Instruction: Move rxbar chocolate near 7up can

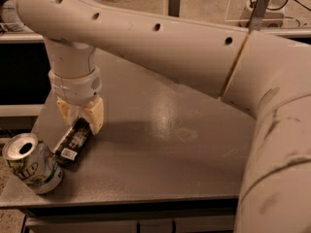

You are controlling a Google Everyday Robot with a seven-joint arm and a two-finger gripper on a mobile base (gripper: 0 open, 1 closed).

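Our gripper [81, 121] has its jaws clamped on the upper end of the chocolate bar [72, 142], just beside the can [30, 165]. If we release it carelessly, we may knock the can off the table [170, 144] edge.

Black bar [73, 142], white label at its low end, tilts in the gripper's [82, 119] hold, near left, just beside the standing opened can [33, 165].
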